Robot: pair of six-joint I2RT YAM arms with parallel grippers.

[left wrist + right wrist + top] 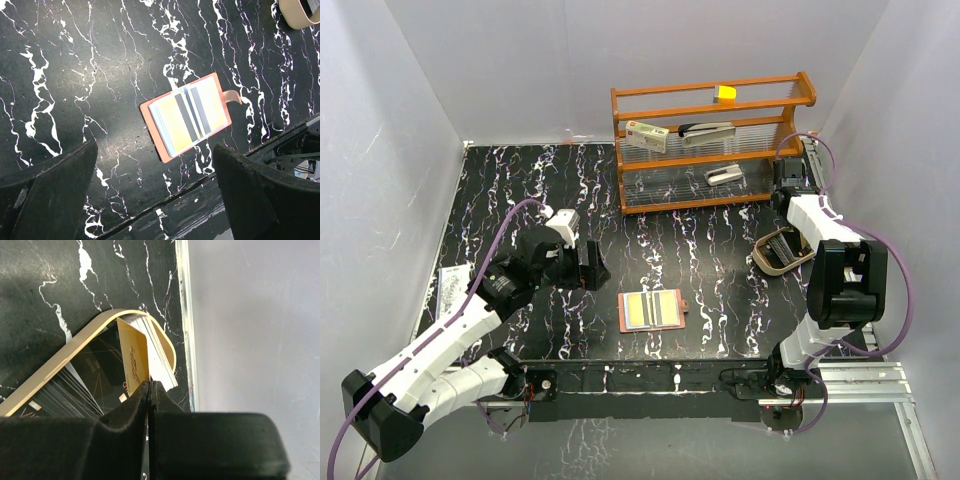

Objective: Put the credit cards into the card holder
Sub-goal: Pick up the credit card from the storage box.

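Nearest the front edge of the black marbled surface point(520, 190) lies the card holder point(146, 116). It is opened flat, reddish-brown, with its strap tab point(233, 95) pointing toward the right arm's side. Credit cards point(176, 122) sit inside it, yellow-orange faces crossed by dark stripes, with a pale blue edge showing along one side.

Left pincer point(592, 266): released, fingers spread wide, grasping nothing. It hangs above the surface just left of the card holder and clear of it. A white printed packet point(453, 285) lies at the left edge of the surface, well apart from everything else.

Right pincer point(148, 387): clenched, fingers pressed together at the tan oval tray point(775, 262) near the right wall. One tan credit card point(134, 360) stands tilted up from the tray. Its lower edge runs into the seam between the fingers, so by the look of it the card is pinched there. A stack of further cards point(161, 362) stands on edge just behind it, against the tray's curved rim.

Farthest back stands a wooden rack point(618, 150) with clear shelves. It carries a small yellow block point(725, 94) on top and a few boxed and metallic items below, too small to name.
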